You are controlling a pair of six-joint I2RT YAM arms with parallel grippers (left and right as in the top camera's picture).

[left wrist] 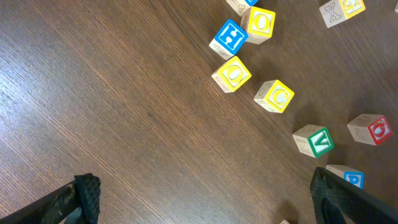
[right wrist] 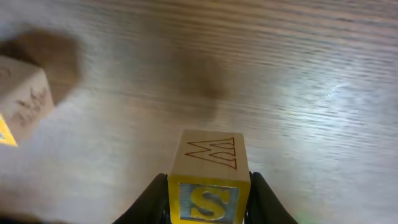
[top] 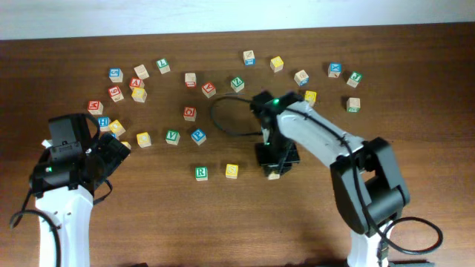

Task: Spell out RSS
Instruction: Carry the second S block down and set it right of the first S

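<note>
Closest to the lens in the right wrist view is a wooden cube [right wrist: 208, 186]. It is clamped from both sides by the dark, rounded fingers [right wrist: 152, 200] of the right gripper [right wrist: 208, 205]. The side facing the lens is yellow with a blue panel and a yellow S. The top is bare pale wood with a zigzag figure outlined in red. Behind it is the table [right wrist: 298, 81], brown wood with fine straight grain and a patch of glare. Whether the cube touches the table cannot be told. A second block [right wrist: 22, 102] sits blurred at the left edge, bare wood with a yellow corner.

From overhead, the right gripper points down near the middle of the table, with the cube a pale spot under it. Just to its left lies a yellow S block [top: 232, 170], and beyond that a green R block [top: 201, 173]. The three form a row with small gaps between them. Many loose blocks [top: 190, 113] are scattered across the far half of the table. The left gripper [top: 111, 152] is at the left side, its fingers spread and holding nothing.

In the left wrist view, ribbed black fingers [left wrist: 84, 199] stand in the two lower corners, far apart, with bare grained wood between them. Ahead lie a blue H block [left wrist: 228, 36], a yellow C block [left wrist: 274, 96] and a green V block [left wrist: 314, 140], all square-edged and slightly askew.
</note>
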